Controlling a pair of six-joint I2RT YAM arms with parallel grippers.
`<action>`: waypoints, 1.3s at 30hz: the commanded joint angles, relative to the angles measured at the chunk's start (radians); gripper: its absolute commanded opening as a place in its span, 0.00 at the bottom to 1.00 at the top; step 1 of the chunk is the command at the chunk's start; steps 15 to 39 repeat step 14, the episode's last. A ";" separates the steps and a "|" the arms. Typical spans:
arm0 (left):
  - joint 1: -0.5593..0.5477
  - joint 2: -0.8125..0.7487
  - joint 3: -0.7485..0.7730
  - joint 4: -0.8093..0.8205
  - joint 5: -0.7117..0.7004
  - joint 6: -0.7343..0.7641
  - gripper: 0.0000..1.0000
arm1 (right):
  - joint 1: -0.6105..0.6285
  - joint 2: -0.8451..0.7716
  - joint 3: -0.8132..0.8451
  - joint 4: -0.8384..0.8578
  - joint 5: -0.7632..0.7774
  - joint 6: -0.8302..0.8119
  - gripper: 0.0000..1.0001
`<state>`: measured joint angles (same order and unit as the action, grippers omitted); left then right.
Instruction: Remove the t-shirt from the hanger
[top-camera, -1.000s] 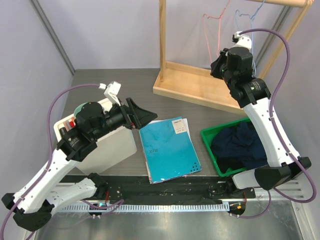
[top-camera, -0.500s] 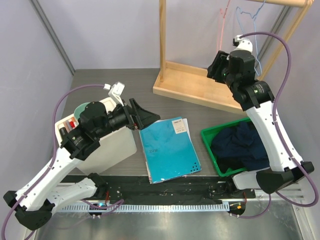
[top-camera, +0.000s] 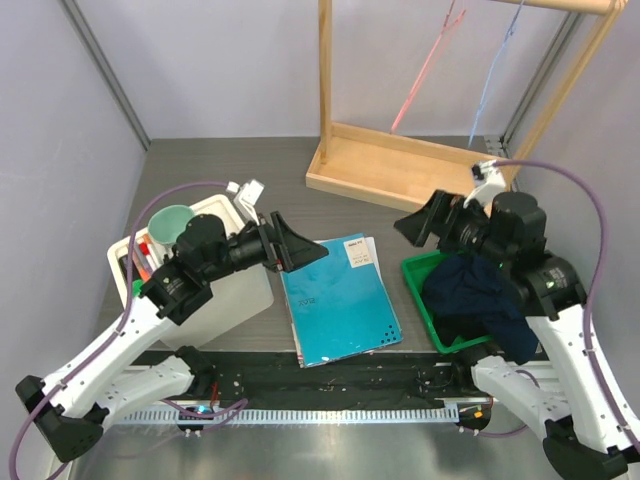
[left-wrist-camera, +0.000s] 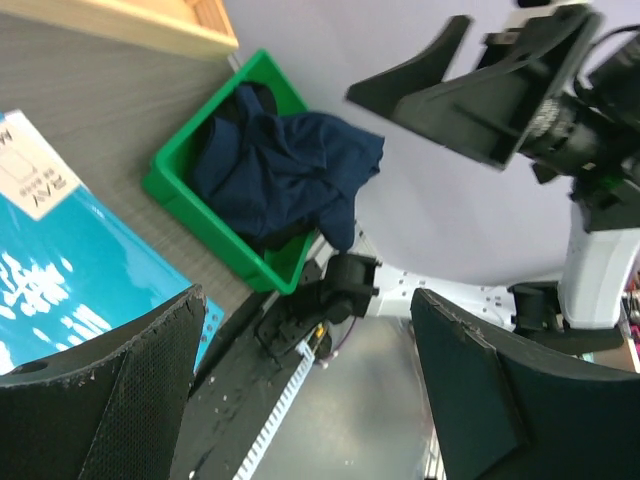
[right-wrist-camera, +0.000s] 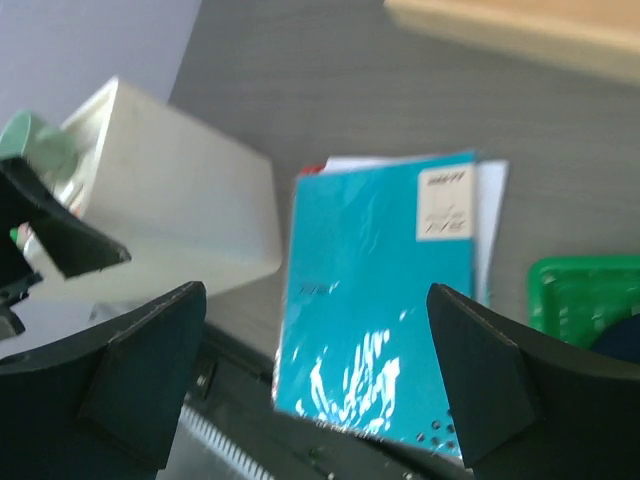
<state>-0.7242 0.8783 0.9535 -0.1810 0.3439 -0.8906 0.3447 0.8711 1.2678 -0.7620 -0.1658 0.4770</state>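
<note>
Navy t-shirt (top-camera: 475, 290) lies heaped in a green bin (top-camera: 415, 290) at the right of the counter (top-camera: 250, 165), spilling over its rim. A red hanger (top-camera: 425, 70) and a blue hanger (top-camera: 491, 85) hang bare on the wooden rack (top-camera: 325, 80) behind. Left fingers (top-camera: 295, 245) and right fingers (top-camera: 420, 220) are spread, empty, either side of a teal booklet (top-camera: 335, 300). A white box (top-camera: 230, 300) at left holds a cup (top-camera: 172, 222).

A teal booklet (top-camera: 338, 300) with a white label (top-camera: 356, 254) at its far right corner lies flat in the middle of the grey wood-grain table (top-camera: 250, 165), with white sheets (top-camera: 373, 250) peeking out along its far right edge. Just to its left stands a white box (top-camera: 235, 300) with a pale green cup (top-camera: 172, 222) at its far left corner. To its right sits a green bin (top-camera: 418, 272), and the wooden rack (top-camera: 390, 170) stands behind them at the back of the table.
</note>
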 joint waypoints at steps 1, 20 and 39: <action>-0.003 -0.062 -0.084 0.123 0.099 -0.025 0.84 | 0.000 -0.090 -0.273 0.185 -0.340 0.181 0.99; -0.011 -0.390 -0.406 0.211 0.133 -0.096 0.86 | 0.002 -0.284 -0.738 0.568 -0.383 0.334 0.99; -0.011 -0.390 -0.406 0.211 0.133 -0.096 0.86 | 0.002 -0.284 -0.738 0.568 -0.383 0.334 0.99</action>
